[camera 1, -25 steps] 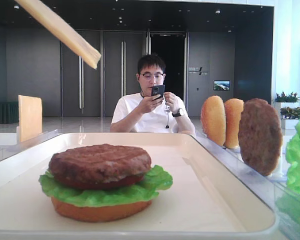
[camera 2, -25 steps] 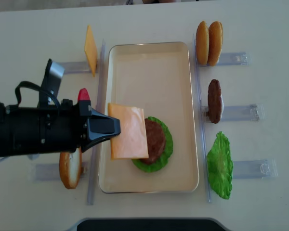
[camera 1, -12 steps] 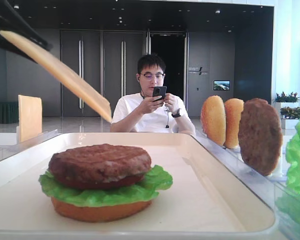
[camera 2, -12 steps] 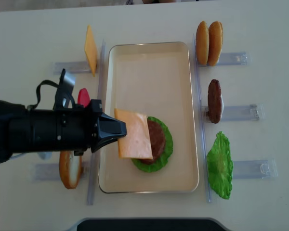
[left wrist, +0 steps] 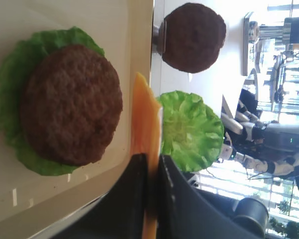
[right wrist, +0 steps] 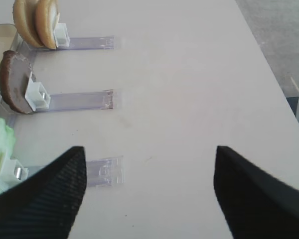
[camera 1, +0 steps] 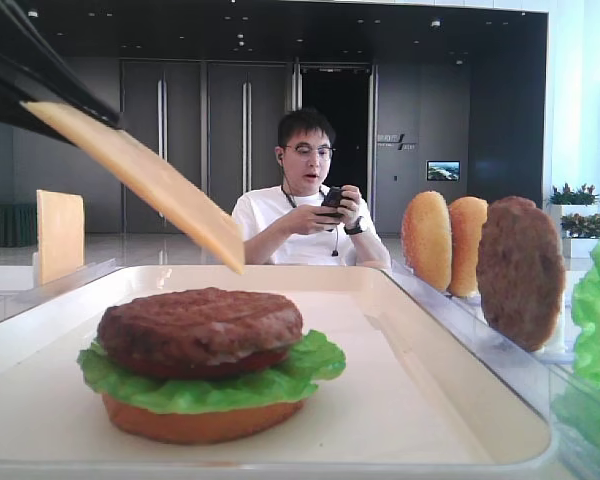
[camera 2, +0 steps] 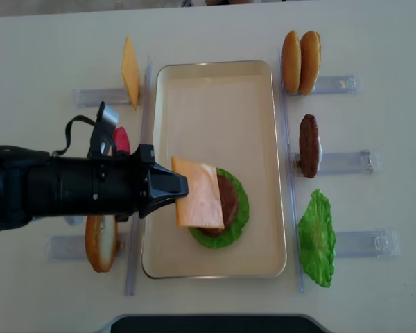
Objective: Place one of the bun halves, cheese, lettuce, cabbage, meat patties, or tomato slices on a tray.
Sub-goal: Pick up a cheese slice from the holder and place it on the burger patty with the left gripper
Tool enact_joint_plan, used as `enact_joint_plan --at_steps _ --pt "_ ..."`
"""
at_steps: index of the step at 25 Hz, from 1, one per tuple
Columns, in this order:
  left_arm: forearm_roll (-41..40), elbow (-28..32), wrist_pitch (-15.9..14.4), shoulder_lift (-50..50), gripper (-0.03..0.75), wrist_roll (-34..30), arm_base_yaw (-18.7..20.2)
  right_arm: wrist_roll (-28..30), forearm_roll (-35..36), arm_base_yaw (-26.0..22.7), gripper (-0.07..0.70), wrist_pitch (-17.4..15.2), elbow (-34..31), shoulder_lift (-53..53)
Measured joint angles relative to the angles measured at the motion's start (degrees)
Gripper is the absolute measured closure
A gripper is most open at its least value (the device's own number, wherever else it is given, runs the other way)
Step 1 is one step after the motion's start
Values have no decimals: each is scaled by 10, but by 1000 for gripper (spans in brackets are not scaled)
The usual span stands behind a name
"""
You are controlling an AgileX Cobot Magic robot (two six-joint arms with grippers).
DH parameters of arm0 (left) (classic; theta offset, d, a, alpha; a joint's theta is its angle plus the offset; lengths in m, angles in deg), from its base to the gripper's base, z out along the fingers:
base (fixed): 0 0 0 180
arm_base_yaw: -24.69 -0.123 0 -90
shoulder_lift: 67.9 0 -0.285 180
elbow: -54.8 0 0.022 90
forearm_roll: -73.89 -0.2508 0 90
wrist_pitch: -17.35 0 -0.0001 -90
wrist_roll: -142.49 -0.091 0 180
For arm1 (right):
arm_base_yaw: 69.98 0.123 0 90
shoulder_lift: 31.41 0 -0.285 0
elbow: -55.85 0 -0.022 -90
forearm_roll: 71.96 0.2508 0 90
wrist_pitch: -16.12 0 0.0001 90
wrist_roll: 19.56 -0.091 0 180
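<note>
- Done so far, judging by how things lie: a partial burger sits on the tray (camera 2: 215, 83), toward its near part – bottom bun half (camera 1: 195, 420), lettuce (camera 1: 205, 385) on it, meat patty (camera 1: 200, 325) on top. Nothing above the patty yet.
- In hand: the cheese (camera 2: 197, 193), a flat yellow-orange slice. Left gripper (camera 2: 175, 186) is clamped on one edge of it; jaws pressed tight w/ the slice between, seen edge-on in the left wrist view.
- Where the cheese is: in the air, tilted, free edge pointing down toward the tray. From above it overlaps the left part of the patty & lettuce; in the low front view its lower corner hangs clear above the patty, not touching.
- Step in progress looks like the lowering/placing of cheese onto the stack. Approx. mid-way: carried over the tray, not yet set down or let go.
- Left to do for this piece: level or lower the slice till it rests on the patty, then let go & pull the arm back.
- Right gripper (right wrist: 149, 194): parked over bare table on the right side, fingers wide apart, nothing between them.
- Spare parts in the racks beside the tray: second cheese slice (camera 2: 130, 71) far left, two bun halves (camera 2: 301, 62) far right, a spare patty (camera 2: 308, 146), a spare lettuce leaf (camera 2: 317, 239), one more bun half (camera 2: 101, 243) near left. A red piece (camera 2: 120, 140) shows by the arm – probably tomato, mostly hidden.
- A top bun would presumably come later; that is a guess.
</note>
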Motion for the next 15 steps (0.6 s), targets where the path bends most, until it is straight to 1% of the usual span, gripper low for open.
enact_joint_plan --at_steps 1,4,5,7,9,12,15 --pt "0 0 6 0 685 -2 14 0 0 0 97 0 0 0" --pt "0 0 40 0 685 -3 59 0 0 0 97 0 0 0" --pt "0 0 47 0 685 -3 68 0 0 0 97 0 0 0" --pt "9 0 62 0 685 -5 74 0 0 0 97 0 0 0" --pt "30 0 71 0 685 -18 75 0 0 0 97 0 0 0" --pt "61 0 73 0 685 -44 75 0 0 0 97 0 0 0" --pt "71 0 74 0 685 -59 75 0 0 0 97 0 0 0"
